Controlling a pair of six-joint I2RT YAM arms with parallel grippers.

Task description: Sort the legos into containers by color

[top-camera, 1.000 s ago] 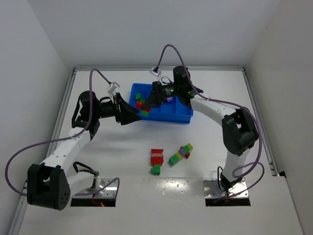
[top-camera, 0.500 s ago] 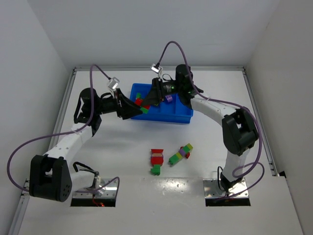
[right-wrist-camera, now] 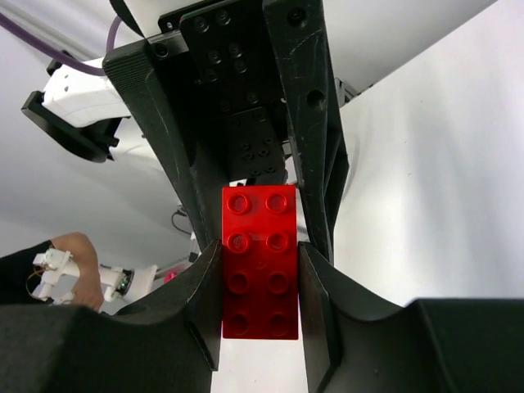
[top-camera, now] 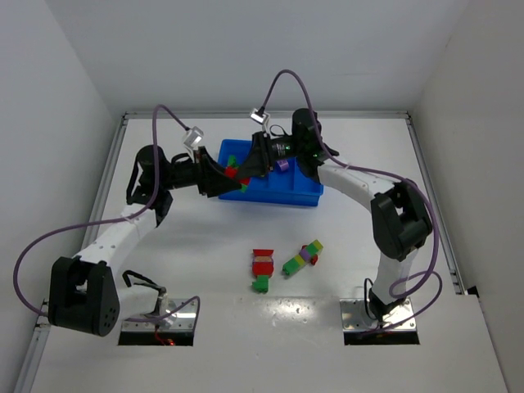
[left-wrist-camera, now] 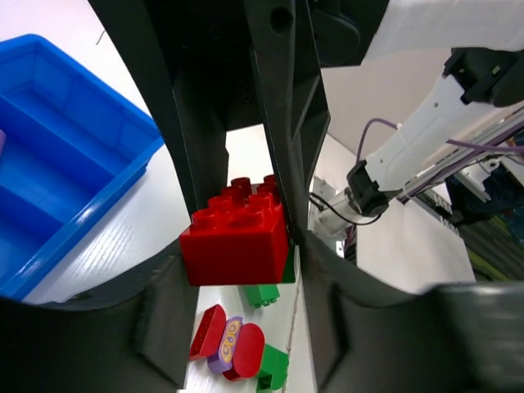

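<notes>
Above the left end of the blue tray (top-camera: 286, 195), my two grippers meet nose to nose. A red lego (top-camera: 232, 172) with a green one stuck to it is held between them. In the right wrist view the long red lego (right-wrist-camera: 259, 262) is pinched by my right gripper (right-wrist-camera: 259, 250), which is shut on it. In the left wrist view the same red lego (left-wrist-camera: 237, 241) and its green partner (left-wrist-camera: 287, 266) sit between the jaws of my left gripper (left-wrist-camera: 241, 250), which are still closing. On the table lie two multicolour lego stacks (top-camera: 262, 269) (top-camera: 302, 257).
The tray holds a few loose green and purple legos (top-camera: 282, 164). Its compartments (left-wrist-camera: 57, 172) show at the left of the left wrist view. The arm bases (top-camera: 160, 315) (top-camera: 378, 315) stand at the near edge, and white walls close in the table on three sides.
My left gripper has moved right to meet the right gripper and has narrowed its jaws around the red lego. The right gripper has kept its grip and risen slightly.
</notes>
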